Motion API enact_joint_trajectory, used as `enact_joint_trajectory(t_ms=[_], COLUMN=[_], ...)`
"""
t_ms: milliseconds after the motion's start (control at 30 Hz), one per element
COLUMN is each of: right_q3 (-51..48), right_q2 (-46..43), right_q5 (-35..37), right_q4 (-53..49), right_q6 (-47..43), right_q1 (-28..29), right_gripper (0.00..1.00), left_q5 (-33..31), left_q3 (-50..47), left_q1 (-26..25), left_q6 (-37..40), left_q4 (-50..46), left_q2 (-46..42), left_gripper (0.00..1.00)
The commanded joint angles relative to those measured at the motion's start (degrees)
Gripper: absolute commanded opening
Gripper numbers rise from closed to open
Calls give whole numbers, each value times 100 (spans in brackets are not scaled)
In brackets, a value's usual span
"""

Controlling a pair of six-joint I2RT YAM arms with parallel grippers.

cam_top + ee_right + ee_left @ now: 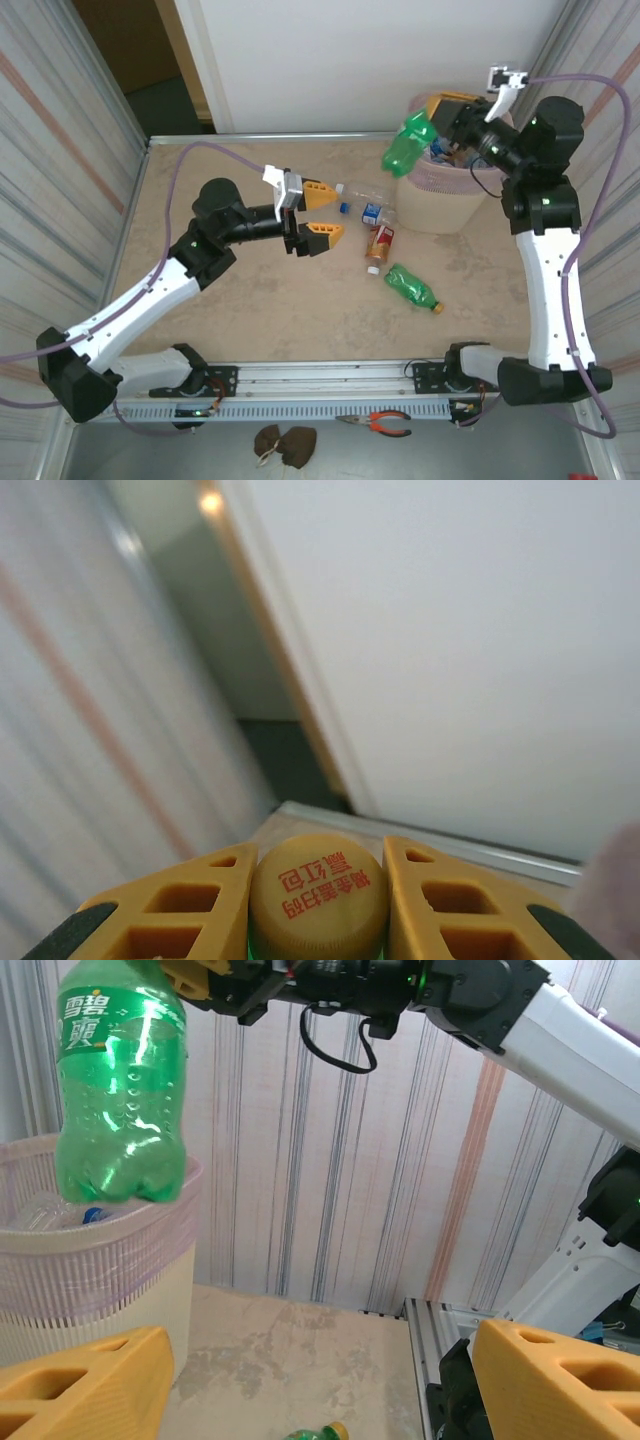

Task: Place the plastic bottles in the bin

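A green plastic bottle (407,147) hangs tilted over the left rim of the bin (450,205), a beige wastebasket with a pink liner. My right gripper (437,117) is shut on its neck; the right wrist view has its orange cap (318,895) squeezed between the fingers (170,912). Seen from the left wrist, the same green bottle (120,1090) hangs above the bin (100,1260). My left gripper (312,214) hovers open over the table's middle with nothing between its fingers (560,1380). On the table lie another green bottle (412,285), a brown bottle (378,245) and two clear bottles (372,212).
A clear bottle with a small blue cap (343,208) and another clear bottle (350,190) lie just right of the left gripper. Corrugated walls close in both sides. Pliers (385,424) lie below the front rail. Clear bottles (40,1215) lie inside the bin.
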Motion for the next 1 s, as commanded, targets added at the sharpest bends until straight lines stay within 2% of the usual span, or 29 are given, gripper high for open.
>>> enact_joint_trajectory(t_ms=[0,167,367,533,700,967], right_q3=[140,115,-150,-485,-570,-496], right_q2=[132,452,847,1156,1639,2538], right_q5=[684,1231,2225,3111,3446,3426], right_q4=[423,841,1426,1919,2198,2594], right_q6=[401,639,1016,1239,1333,1528], right_q1=[-319,-548,-633,-628,-601,-597], right_gripper=[20,30,17,13,14,15], left_q5=[-67,-120,-110,-100,-70,-30], left_q3=[-49,-32,27,43,31,160], left_q1=[-21,-20,-12,39,111,177], left_q6=[122,128,122,87,12,-34], left_q4=[-2,-20,-33,9,84,88], left_q2=[-97,-64,69,203,328,541], left_gripper=[79,78,78,78,78,78])
